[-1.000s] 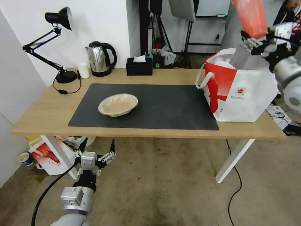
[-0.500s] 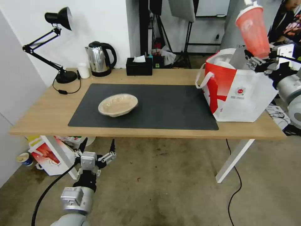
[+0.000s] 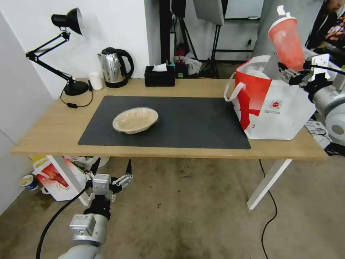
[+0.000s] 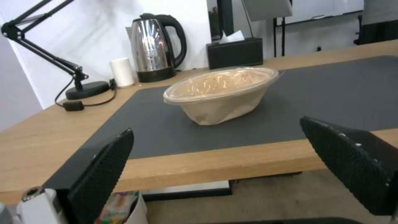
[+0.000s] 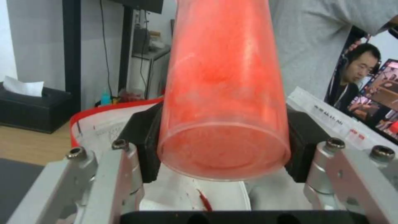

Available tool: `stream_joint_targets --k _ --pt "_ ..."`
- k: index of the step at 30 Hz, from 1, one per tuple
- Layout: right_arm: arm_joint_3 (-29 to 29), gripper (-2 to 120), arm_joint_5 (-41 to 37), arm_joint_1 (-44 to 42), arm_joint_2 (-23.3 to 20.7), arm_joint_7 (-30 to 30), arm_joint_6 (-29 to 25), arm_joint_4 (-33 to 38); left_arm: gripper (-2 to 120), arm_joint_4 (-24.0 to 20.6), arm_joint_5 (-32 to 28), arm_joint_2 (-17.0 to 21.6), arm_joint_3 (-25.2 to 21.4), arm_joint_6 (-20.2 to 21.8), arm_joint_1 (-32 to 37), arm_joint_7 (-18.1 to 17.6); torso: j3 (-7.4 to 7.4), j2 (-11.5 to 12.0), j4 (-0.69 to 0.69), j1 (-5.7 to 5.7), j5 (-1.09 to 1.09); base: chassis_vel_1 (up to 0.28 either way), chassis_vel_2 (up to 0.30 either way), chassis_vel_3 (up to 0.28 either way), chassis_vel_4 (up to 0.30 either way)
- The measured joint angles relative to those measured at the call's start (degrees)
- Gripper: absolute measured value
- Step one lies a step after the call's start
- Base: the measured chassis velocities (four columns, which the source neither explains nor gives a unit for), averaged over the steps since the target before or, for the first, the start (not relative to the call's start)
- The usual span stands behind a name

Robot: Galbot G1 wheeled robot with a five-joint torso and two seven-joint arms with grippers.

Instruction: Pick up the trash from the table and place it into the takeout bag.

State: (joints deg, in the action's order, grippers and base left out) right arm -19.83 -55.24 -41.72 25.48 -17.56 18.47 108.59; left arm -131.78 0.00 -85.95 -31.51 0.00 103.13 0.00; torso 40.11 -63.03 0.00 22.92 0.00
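- The right hand (image 3: 291, 72) grips the cup (image 3: 286, 37) near its base, black pads pressed on both sides, and holds it in the air above the open bag (image 3: 284, 111).
- In the head view the cup stands nearly upright, leaning a little, red and translucent, its white lid on top with a small white tab sticking up.
- The right wrist view looks at the cup (image 5: 224, 102) from below: a round, cloudy red bottom between the pads (image 5: 143, 146), and under it a white bowl inside the bag with a red shell bit on its rim.
- The bag stands on the counter (image 3: 46, 133) at its right end, partly on the dark mat (image 3: 194, 122): white front with a small red round logo, red side panel, white loop handles.
- The left hand (image 3: 109, 178) hangs low in front of the counter's near edge, fingers spread wide and holding nothing.
- The left wrist view shows what the head view flattens: the dish (image 4: 222, 93), beige with sloping walls and a pale rim, sits on the mat, well apart from the bag.
- Behind the dish stand a kettle (image 3: 114, 67), a desk lamp (image 3: 61, 46) and a tissue box (image 3: 160, 76).
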Motion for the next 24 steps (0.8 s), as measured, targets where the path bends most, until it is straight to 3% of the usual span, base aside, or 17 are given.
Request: stream_joint_targets --k 12,24 --pt "6.69 52 -0.06 9.10 0.29 -0.11 0.48 -3.94 100 0.00 0.00 0.00 0.00 0.00 0.00 0.00 0.00 0.00 0.00 0.00 0.00 0.000 0.000 0.000 0.000" --pt "8.15 52 0.57 10.67 1.19 -0.45 0.75 -5.24 100 0.00 0.00 0.00 0.00 0.00 -0.01 0.00 0.00 0.00 0.00 0.00 0.00 0.000 0.000 0.000 0.000"
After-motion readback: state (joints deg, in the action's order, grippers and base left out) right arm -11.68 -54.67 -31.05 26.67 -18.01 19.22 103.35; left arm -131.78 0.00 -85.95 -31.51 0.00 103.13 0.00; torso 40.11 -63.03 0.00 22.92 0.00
